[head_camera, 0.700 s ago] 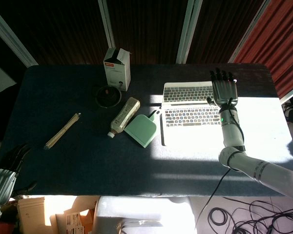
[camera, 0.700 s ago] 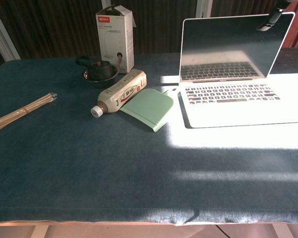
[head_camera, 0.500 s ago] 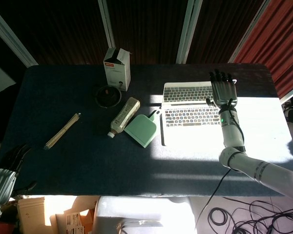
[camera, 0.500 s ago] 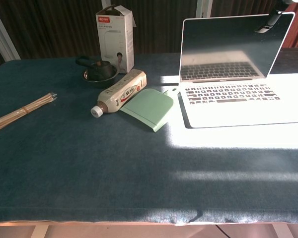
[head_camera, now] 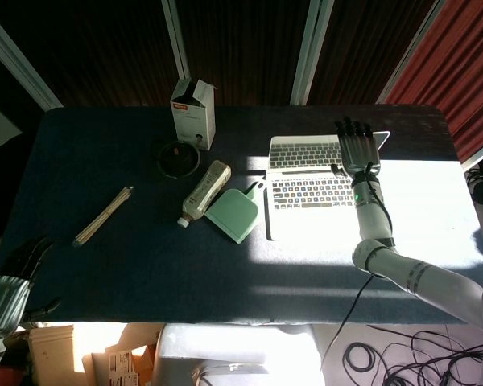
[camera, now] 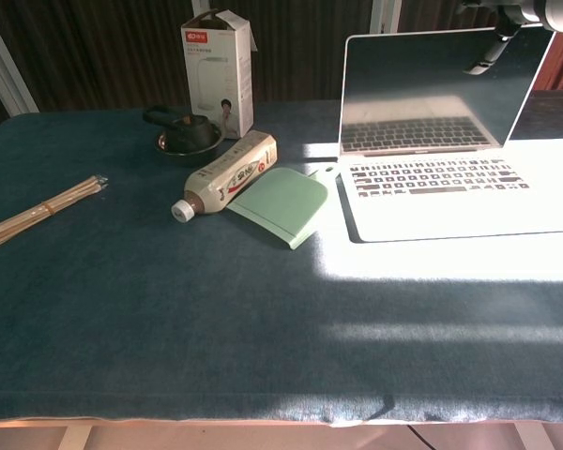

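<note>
At the right of the head view, my right robot hand [head_camera: 356, 151] hangs over the upper right corner of the open laptop [head_camera: 310, 186], fingers spread and pointing away from me, holding nothing; against the frames of a moment ago it has slid leftward and still overlaps the top edge of the screen, which I judge to be a closing approach on the lid. My left robot hand [head_camera: 6, 281] sits off the near left corner of the surface [head_camera: 129, 257], fingers apart and empty, and has barely shifted. Left of the laptop lie a green dustpan [head_camera: 236, 213], a bottle on its side [head_camera: 204, 191] just beside it, a dark round dish [head_camera: 179, 157], an upright white carton [head_camera: 194, 112] and a bundle of sticks [head_camera: 103, 215], all unmoved. From the chest view, the laptop [camera: 432, 112] stands open in bright sun with its screen upright, and the fingers of the right robot hand [camera: 488, 52] now reach down in front of the screen's top right corner, further in than before; whether they touch the lid I cannot tell. Dustpan [camera: 283, 204], bottle [camera: 227, 174] and carton [camera: 218, 70] keep their places.
</note>
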Robot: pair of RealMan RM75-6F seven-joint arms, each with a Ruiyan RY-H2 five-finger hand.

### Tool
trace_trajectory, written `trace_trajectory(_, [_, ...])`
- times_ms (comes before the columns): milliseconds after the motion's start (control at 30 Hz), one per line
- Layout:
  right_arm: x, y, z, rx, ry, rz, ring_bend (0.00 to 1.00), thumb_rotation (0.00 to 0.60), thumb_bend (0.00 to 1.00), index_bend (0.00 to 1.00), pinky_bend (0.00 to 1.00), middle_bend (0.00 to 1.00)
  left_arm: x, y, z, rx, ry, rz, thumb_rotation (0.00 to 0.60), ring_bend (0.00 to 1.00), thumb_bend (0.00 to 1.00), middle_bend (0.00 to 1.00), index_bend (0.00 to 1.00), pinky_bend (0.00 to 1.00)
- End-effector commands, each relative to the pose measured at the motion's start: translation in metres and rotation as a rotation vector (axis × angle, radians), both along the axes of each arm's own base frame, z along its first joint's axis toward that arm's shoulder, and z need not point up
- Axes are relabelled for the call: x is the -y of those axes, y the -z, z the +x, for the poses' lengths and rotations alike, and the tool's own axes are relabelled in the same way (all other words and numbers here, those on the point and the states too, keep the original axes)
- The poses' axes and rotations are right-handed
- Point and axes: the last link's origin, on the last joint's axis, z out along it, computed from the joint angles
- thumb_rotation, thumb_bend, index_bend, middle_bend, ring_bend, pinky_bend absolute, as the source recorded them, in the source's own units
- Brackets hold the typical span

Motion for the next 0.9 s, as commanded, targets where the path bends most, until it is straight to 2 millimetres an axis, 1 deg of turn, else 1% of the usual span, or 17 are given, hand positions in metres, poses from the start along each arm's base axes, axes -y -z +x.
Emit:
trace_trajectory(33, [0.002,0.001,0.002,-0.005,0.003,-0.001,0.0,0.6,0.33,0.16,0.0,0.0,0.0,0.0,0.0,-0.001,-0.002,-0.001,0.6,0.01,0.02,0.03,0.0,0.14])
trace_trajectory(100, [0.002,0.001,0.002,-0.006,0.005,-0.001,0.0,0.6,0.34,0.23,0.0,0.0,0.0,0.0,0.0,-0.003,-0.003,-0.001,0.6,0.01,0.02,0.03,0.0,0.14])
trace_trajectory(233, [0.001,0.001,-0.001,-0.005,0.009,0.007,0.0,0.6,0.34,0.29,0.0,0.0,0.0,0.0,0.0,-0.005,-0.008,0.0,0.6,0.01,0.02,0.03,0.0,0.14])
trace_trajectory(400, [-0.005,0.0,-0.006,0.028,0.007,0.036,0.0,0.6,0.34,0.31,0.0,0.0,0.0,0.002,0.0,-0.011,-0.01,-0.006,0.6,0.01,0.02,0.03,0.0,0.14])
trace_trajectory(467, [-0.011,-0.002,-0.009,0.034,-0.001,0.059,0.0,0.6,0.34,0.31,0.0,0.0,0.001,0.003,0.001,-0.014,-0.011,-0.007,0.6,0.01,0.02,0.03,0.0,0.14])
trace_trajectory(533, [-0.019,-0.003,-0.012,0.032,-0.013,0.085,0.0,0.6,0.34,0.31,0.0,0.0,0.001,0.003,0.001,-0.016,-0.011,-0.009,0.6,0.01,0.02,0.03,0.0,0.14])
trace_trajectory(667, [-0.038,-0.004,-0.019,0.037,-0.048,0.145,0.0,0.6,0.34,0.31,0.0,0.06,0.002,0.005,0.002,-0.021,-0.01,-0.016,0.6,0.01,0.02,0.03,0.0,0.14])
trace_trajectory(900, [-0.074,-0.002,-0.045,0.002,-0.087,0.221,0.0,0.6,0.34,0.28,0.0,0.06,0.004,0.007,0.004,-0.031,-0.008,-0.036,0.6,0.01,0.03,0.03,0.0,0.14])
